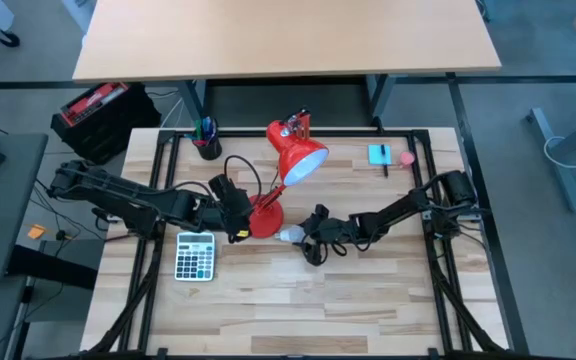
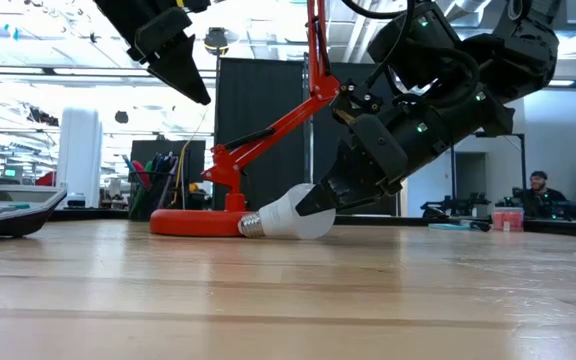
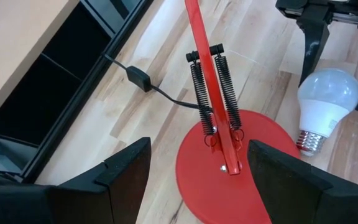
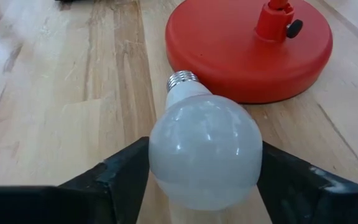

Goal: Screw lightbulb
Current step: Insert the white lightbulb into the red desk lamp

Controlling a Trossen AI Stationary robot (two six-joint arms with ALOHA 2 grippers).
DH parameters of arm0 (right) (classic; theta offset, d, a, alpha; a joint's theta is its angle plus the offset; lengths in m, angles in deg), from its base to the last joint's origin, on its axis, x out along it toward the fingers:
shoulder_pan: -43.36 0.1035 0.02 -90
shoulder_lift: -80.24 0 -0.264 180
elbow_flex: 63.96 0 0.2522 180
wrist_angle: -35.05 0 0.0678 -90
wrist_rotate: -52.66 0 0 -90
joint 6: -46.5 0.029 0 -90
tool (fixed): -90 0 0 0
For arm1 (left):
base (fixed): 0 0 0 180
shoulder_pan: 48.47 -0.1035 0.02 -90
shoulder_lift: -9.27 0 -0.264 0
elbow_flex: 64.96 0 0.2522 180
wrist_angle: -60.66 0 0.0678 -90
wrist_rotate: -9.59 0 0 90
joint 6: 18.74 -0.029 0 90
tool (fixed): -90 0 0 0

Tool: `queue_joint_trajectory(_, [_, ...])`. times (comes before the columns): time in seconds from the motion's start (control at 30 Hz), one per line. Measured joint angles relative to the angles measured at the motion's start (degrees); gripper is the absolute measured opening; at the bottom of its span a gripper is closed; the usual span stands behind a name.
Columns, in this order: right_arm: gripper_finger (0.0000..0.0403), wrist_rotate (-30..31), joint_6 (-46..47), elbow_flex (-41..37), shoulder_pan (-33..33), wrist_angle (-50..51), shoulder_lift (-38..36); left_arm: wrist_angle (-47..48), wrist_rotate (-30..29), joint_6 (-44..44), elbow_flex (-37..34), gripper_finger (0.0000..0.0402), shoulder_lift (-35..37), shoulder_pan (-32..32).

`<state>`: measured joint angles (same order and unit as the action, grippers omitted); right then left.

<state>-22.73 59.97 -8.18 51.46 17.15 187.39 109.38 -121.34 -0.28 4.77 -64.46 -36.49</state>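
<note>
The pale white lightbulb (image 1: 288, 235) lies on its side on the table, its metal screw base (image 4: 180, 79) pointing at the red lamp's round base (image 1: 265, 218). The lamp's cone shade (image 1: 303, 160) stands farther back. My right gripper (image 4: 204, 171) is part open around the bulb's rounded end. My left gripper (image 3: 194, 171) is open and raised above the lamp base. Its fingers stand on either side of the lamp's sprung lower arm (image 3: 213, 93) without touching it. My right gripper has the bulb's round glass end (image 4: 166, 155) between its two fingers, one on each side of the globe. The fingers come slanting down from the table's right side (image 2: 318, 195), along the bulb's axis. The bulb lies on the table, screw base away from the gripper.
A calculator (image 1: 195, 256) lies near the left gripper, toward the near edge. A pen cup (image 1: 206, 142) stands at the back left, and a blue note with a pink object (image 1: 383, 155) lies at the back right. The lamp's black cord (image 3: 138, 78) runs off the base. A person (image 2: 538, 185) sits in the room beyond.
</note>
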Motion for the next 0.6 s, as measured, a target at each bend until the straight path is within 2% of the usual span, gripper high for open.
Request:
queue_joint_trajectory(0.23, [0.0268, 2.35, 0.25, 0.04, 1.3, 5.43, -2.48, 0.46, -2.64, -0.69, 0.0, 0.026, 0.0, -0.02])
queue_joint_trajectory(0.4, [0.0268, 11.71, 2.32, -0.04, 5.52, 15.62, -9.3, 1.01, -3.63, -1.83, 0.0, 0.026, 0.0, -0.41])
queue_joint_trajectory(0.6, [0.0268, 27.62, 5.56, -0.04, 13.61, 28.1, -21.72, 1.42, -3.82, -1.93, 0.52, 0.026, 0.0, -0.85])
